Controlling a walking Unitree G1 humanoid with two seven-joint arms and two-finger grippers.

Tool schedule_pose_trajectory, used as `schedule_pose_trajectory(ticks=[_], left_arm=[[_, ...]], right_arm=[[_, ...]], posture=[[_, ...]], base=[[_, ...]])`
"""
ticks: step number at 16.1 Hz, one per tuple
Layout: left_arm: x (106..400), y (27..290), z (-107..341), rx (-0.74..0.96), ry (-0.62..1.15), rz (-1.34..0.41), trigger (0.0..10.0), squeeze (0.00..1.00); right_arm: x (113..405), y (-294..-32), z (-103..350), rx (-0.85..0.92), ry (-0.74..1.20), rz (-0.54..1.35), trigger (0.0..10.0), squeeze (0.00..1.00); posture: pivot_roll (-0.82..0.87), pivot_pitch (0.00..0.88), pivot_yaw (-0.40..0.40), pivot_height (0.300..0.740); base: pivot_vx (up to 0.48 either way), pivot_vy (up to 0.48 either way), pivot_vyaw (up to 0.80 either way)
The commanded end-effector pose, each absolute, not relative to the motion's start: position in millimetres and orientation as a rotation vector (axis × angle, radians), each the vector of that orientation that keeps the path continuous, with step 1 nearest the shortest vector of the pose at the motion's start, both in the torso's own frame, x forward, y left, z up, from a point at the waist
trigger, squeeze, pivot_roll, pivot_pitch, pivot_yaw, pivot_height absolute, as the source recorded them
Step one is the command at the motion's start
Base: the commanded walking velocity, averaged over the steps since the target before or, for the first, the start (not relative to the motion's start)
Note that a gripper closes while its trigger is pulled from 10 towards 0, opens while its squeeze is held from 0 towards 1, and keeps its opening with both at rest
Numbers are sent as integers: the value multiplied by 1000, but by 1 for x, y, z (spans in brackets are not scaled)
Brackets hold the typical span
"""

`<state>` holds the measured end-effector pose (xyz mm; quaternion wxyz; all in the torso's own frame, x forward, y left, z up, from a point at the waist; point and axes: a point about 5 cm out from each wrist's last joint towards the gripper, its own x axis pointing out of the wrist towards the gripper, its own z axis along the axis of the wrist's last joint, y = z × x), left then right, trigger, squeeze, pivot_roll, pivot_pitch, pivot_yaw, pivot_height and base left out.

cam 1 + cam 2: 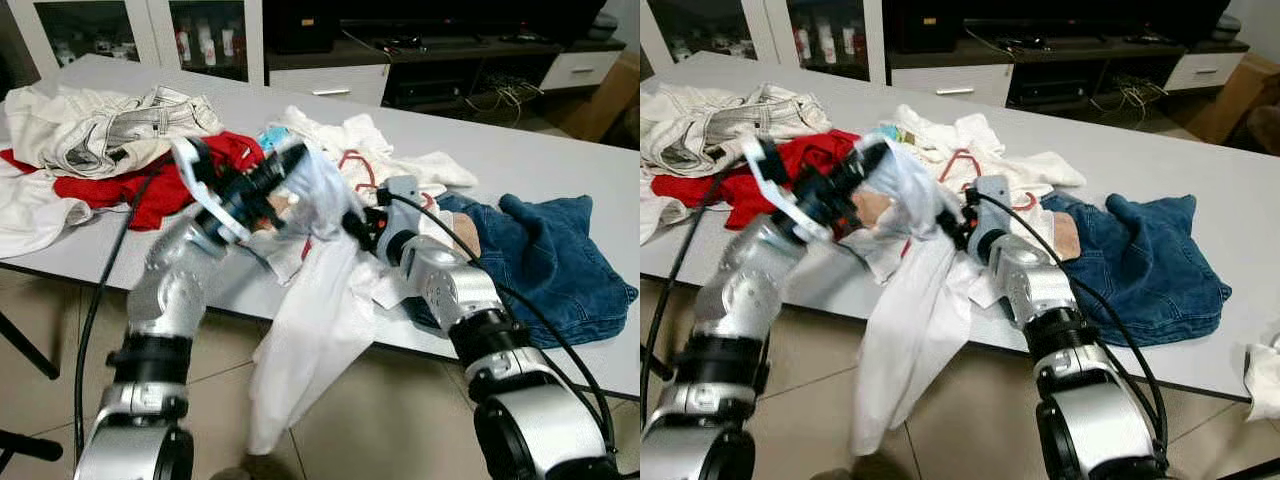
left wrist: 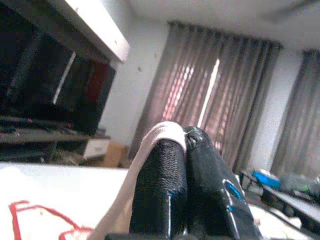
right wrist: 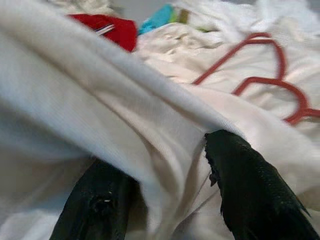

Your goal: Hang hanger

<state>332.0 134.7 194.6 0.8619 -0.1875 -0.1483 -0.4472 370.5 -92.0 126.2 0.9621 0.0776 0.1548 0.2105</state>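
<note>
Garment handling is under way at the near edge of the tabletop (image 1: 560, 160). Left gripper (image 1: 285, 170) is raised above the edge, its fingers (image 2: 165, 185) pressed together on a fold of the white garment (image 1: 310, 330), which drapes down over the edge toward the floor. Right gripper (image 1: 355, 228) sits just beside the same garment, low against the cloth; its fingers (image 3: 250, 185) stand spread, with fabric bunched between them but not clamped.

Red hanger (image 1: 355, 170) lies flat on the white clothes (image 1: 400, 150) heaped further in on the tabletop, just beyond both grippers. Its long axis appears to run roughly across the tabletop, though part is buried in cloth. Judged from position, the right gripper is the nearer of the two and is free; the hanger lies ahead of its fingertips.

Other items: red cloth (image 1: 150, 190) and pale jeans (image 1: 110, 130) to the left, blue denim (image 1: 550, 260) to the right. No containers noted.
</note>
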Motion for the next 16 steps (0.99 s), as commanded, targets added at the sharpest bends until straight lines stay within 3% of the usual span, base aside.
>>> schedule_pose_trajectory(ticks=[1,11,16], left_arm=[[327,127,195,-338,-287,-995,10000,0],[307,114,153,-150,-20,-1111,10000,0],[309,112,132,-36,107,-1077,10000,0]], right_arm=[[378,-105,133,137,277,360,10000,0],[405,-117,186,160,53,286,10000,0],[407,-96,218,243,-89,429,10000,0]], posture=[[25,0,-72,740],[40,0,-76,740],[34,0,-79,740]], base=[[0,0,0],[0,0,0],[0,0,0]])
